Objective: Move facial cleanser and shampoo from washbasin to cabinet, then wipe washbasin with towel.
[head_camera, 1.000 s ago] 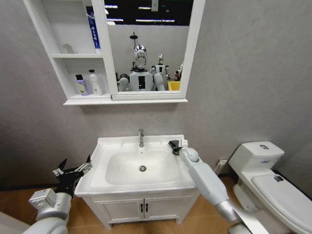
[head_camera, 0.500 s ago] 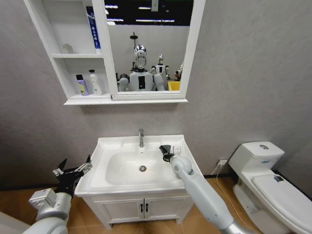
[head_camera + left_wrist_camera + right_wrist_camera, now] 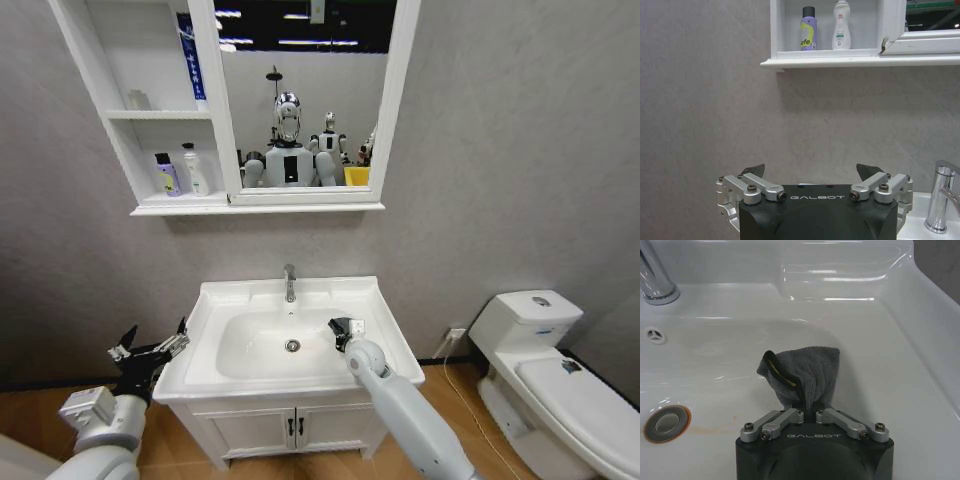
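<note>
From the head camera, the right gripper (image 3: 340, 327) sits over the right inner slope of the washbasin (image 3: 240, 295), while the left gripper (image 3: 150, 352) hangs beside its left edge, below the cabinet (image 3: 150, 115). The left wrist camera shows the left gripper's fingers (image 3: 752, 172) spread apart. The right wrist camera shows the right gripper (image 3: 810, 412) clamped on the towel (image 3: 802, 372), pressed to the bowl right of the drain (image 3: 666, 422).

- right gripper (image 3: 810, 412): black housing, white "GALBOT" lettering, silver metal finger links with dark screws
- left gripper (image 3: 814, 176): same black body and GALBOT mark, silver linkages with screw heads, black pointed fingertips (image 3: 756, 169)
- right arm (image 3: 400, 410): glossy white shell, grey rounded joint near wrist
- left arm (image 3: 100, 425): grey-white segments, boxy silver part behind wrist
</note>
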Robot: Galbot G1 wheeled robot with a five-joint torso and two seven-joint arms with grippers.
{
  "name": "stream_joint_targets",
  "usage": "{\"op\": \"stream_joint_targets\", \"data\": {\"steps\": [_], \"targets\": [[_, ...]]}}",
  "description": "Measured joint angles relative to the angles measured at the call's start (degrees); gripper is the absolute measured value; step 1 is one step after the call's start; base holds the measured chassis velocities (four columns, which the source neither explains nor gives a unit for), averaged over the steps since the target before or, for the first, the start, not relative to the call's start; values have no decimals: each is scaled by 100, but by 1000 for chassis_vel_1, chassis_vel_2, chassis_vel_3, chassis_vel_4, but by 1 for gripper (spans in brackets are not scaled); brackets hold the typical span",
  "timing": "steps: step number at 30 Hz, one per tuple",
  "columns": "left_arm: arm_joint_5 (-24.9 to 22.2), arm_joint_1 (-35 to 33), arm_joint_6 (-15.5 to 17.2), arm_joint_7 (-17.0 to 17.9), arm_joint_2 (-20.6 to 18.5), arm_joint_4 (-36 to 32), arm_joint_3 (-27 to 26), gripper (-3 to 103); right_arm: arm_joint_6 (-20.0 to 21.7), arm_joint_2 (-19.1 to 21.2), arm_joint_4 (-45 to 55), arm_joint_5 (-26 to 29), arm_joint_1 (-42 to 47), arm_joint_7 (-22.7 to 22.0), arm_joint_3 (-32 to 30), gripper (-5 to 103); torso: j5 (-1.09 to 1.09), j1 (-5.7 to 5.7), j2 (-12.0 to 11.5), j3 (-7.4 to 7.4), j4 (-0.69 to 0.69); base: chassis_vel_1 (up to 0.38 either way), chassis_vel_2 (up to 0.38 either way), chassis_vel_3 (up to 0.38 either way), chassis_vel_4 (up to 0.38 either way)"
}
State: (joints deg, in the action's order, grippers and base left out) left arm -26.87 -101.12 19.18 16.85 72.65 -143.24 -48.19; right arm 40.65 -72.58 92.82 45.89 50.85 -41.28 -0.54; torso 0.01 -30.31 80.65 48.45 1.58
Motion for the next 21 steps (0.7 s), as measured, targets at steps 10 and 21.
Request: {"op": "stream_joint_targets", "data": {"steps": [10,21], "targets": [[0,0,-1,0,0,0,0,100,-117,-123,-261,-147,-52,122,15,5,0,0,0,0,1,0,0,0,0],[0,0,-1,0,0,0,0,100,-267,-321,-603,-420,-61,335,83,5,0,0,1,0,0,0,0,0,0]]}}
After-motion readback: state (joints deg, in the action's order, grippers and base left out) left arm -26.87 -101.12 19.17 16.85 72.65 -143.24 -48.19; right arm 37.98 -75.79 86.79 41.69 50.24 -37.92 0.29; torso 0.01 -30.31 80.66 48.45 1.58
